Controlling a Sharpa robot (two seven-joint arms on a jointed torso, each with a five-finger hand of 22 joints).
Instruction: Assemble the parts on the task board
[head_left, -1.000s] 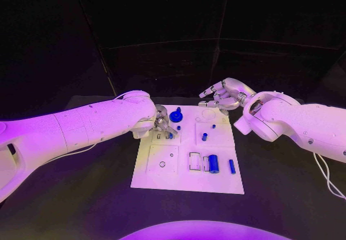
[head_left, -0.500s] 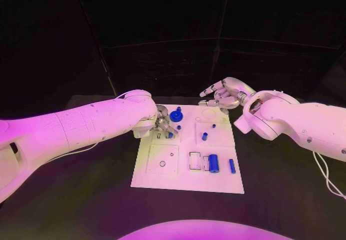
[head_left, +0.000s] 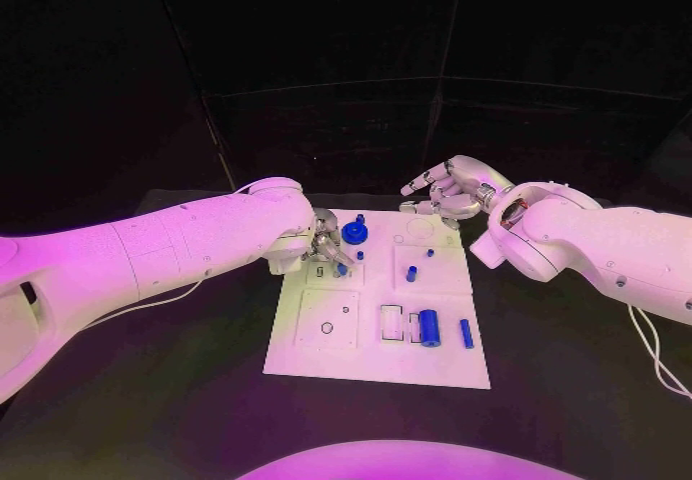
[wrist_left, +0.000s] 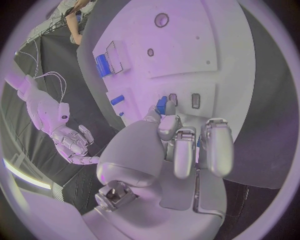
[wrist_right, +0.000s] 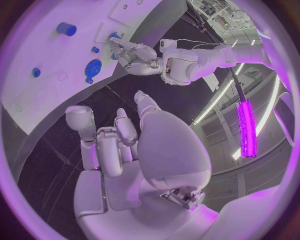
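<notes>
The white task board (head_left: 378, 350) lies in the middle of the black table. My left hand (head_left: 323, 247) is low over its far left part and pinches a small blue peg (head_left: 340, 268) at the board's surface; the left wrist view shows the peg (wrist_left: 162, 105) between the fingertips, beside two small slots. A blue round knob (head_left: 353, 234) stands just beyond the hand. My right hand (head_left: 450, 192) hovers past the board's far right corner, fingers apart and holding nothing. A thick blue cylinder (head_left: 427, 327) and a thin one (head_left: 464, 333) lie on the near right part.
Two short blue pegs (head_left: 411, 273) (head_left: 427, 252) stand in the board's middle right panel. A clear rectangular frame (head_left: 389, 322) sits beside the thick cylinder. The near left panel (head_left: 326, 327) has a small ring hole. Black table surrounds the board.
My left hand has made only a tiny shift over the far left panel, still with the peg. The right hand has not moved.
</notes>
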